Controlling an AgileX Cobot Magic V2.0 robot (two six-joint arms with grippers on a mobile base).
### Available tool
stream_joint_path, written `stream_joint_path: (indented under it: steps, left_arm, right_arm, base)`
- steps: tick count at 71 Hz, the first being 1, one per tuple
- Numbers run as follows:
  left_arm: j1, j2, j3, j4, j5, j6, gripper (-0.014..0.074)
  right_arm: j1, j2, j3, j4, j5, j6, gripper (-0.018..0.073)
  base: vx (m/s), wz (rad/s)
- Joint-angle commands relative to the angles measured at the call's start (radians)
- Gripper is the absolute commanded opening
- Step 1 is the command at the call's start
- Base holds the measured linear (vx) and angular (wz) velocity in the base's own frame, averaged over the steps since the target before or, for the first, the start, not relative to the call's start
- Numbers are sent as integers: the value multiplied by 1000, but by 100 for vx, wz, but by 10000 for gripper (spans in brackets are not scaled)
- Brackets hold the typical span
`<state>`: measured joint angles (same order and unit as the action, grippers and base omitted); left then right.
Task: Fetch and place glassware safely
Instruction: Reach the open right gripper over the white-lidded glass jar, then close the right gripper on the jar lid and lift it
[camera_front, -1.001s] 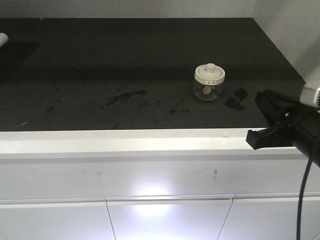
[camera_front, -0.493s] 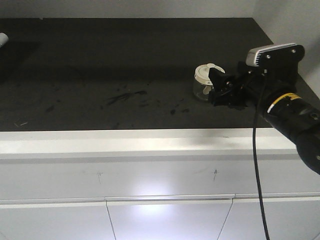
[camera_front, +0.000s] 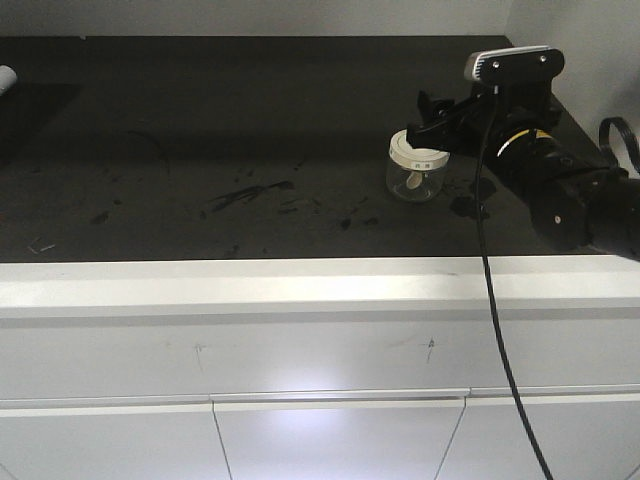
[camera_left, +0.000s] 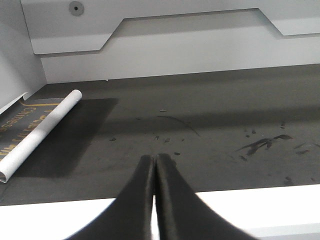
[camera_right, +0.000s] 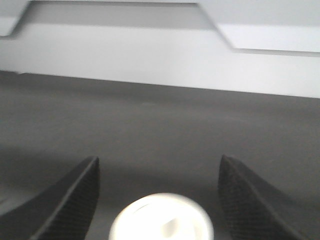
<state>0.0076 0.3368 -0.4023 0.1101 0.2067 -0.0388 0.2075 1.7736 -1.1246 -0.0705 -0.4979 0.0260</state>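
Note:
The glassware is a small squat clear jar (camera_front: 413, 170) with a cream-white lid, standing upright on the dark countertop (camera_front: 250, 120) at the right. My right gripper (camera_front: 432, 115) hovers just above and in front of the lid, jaws wide open. In the right wrist view the blurred white lid (camera_right: 161, 220) sits low between the two spread fingers (camera_right: 75, 200), not touched. My left gripper (camera_left: 154, 159) is shut and empty, over the counter's front edge in the left wrist view; it is out of the front view.
A rolled white paper tube (camera_left: 40, 134) lies at the counter's left on a dark sheet. Dark smudges (camera_front: 250, 192) mark the counter's middle. A white wall (camera_left: 165, 55) runs behind. The white counter edge (camera_front: 250, 285) and drawers lie in front. A black cable (camera_front: 495, 300) hangs down.
My right arm has come in from the right edge, moved back over the counter, and now its open jaws stand over the jar's lid. The jar has not moved.

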Motion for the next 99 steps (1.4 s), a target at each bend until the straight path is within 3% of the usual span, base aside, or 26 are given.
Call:
stream_joint_path:
  steps: [1,9,57,70,84,99]
  left_arm:
    - [-4,8,-29,-7,-70,-8,-7]
    - [-4,8,-29,-7,-70,-8,-7]
    - [-4,8,-29,-7,-70,-7,-7]
    - [-4,8,-29,-7,-70,-7,-7]
    - [-4,8,-29,-7,-70,-7,-7]
    - [-4,8,-29,-7,-70,-7,-7]
  right_arm:
    - [-6,-7,-84,-47,-40,-10,474]
    - [-4,38,-137,-96,-31,-10,474]
    - [-4,271,-255,-87,-99,-10,463]
    - [-4,278,-255,-87,-99,-10,319]
    - [-4,278,-255,-88,-99,-10,-17]
    - [-4,262,-255,-88,-99,-10,-8]
  base:
    - [0,0]
    - [0,0]
    - [0,0]
    - [0,0]
    - [0,0]
    - [0,0]
